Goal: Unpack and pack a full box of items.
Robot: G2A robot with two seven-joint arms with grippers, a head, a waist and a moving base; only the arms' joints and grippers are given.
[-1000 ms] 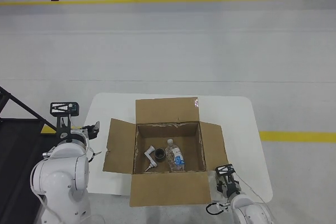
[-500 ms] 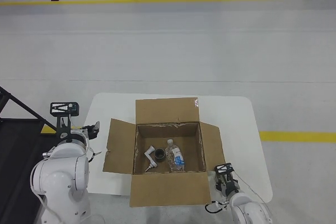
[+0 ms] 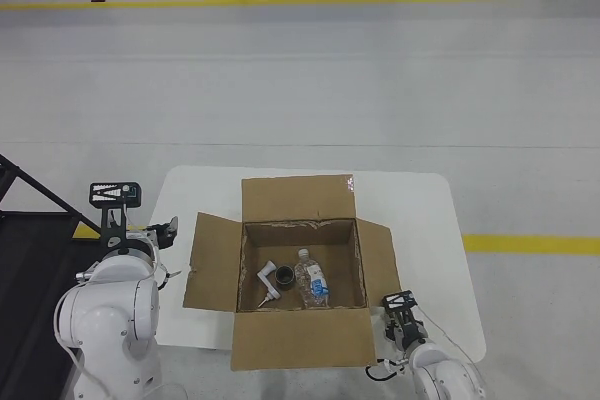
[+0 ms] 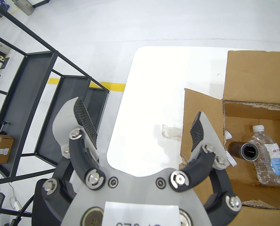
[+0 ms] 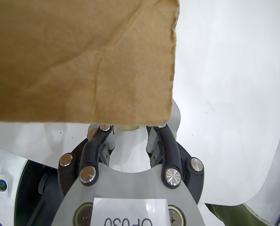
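An open cardboard box [image 3: 303,212] stands on the white table [image 3: 420,200] with its flaps spread. In it lie a clear water bottle [image 3: 314,278], a black cylinder [image 3: 285,278] and a small white item [image 3: 267,272]. The left wrist view looks into it at the bottle [image 4: 268,157] and the cylinder [image 4: 248,151]. My left gripper [image 3: 167,231] hangs open and empty over the table's left edge, beside the left flap [image 4: 201,109]. My right gripper [image 3: 399,305] sits at the box's front right corner. Its tips are hidden under the right flap.
A black metal rack [image 3: 10,235] stands off the table's left side, with a small carton [image 4: 1,149] on a low shelf. A scrap of clear tape [image 4: 170,131] lies on the table by the left flap. Bare table [image 5: 224,83] lies right of the box.
The right gripper has shifted slightly toward the box's front right corner. The left arm and the box contents have not moved.
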